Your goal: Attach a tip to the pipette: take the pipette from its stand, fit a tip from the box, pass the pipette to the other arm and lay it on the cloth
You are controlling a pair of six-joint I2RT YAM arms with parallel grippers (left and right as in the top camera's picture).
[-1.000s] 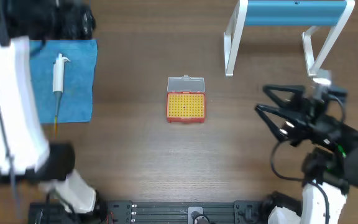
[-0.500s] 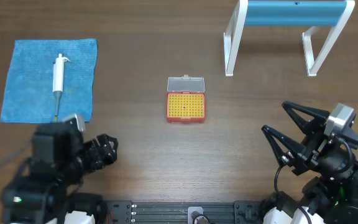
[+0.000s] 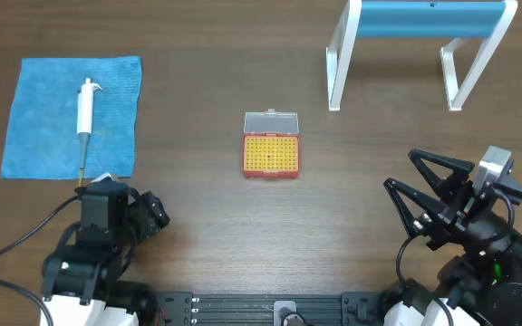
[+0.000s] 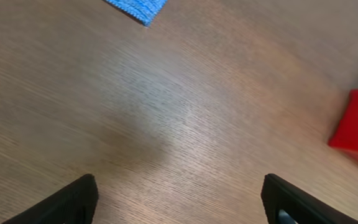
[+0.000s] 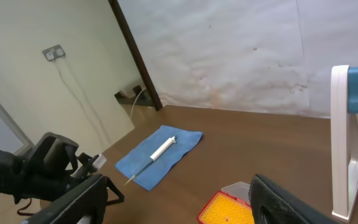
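Blue cloth (image 3: 34,127) carries the pipette (image 3: 85,109), long axis running away from the arm bases, tip just past the near edge. The left end effector (image 4: 179,208), wide open, is nearer; the right end effector (image 3: 400,169), also wide, stands well apart across the bench (image 3: 216,244).

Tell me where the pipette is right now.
In the top view the pipette lies on the blue cloth at the far left, well left of the tip box.

The table (image 3: 198,235) is wood-grain with a soft sheen; the cloth (image 3: 39,136) is ribbed, matt fabric; the pipette (image 3: 85,107) and tip box (image 3: 271,156) look smooth plastic.
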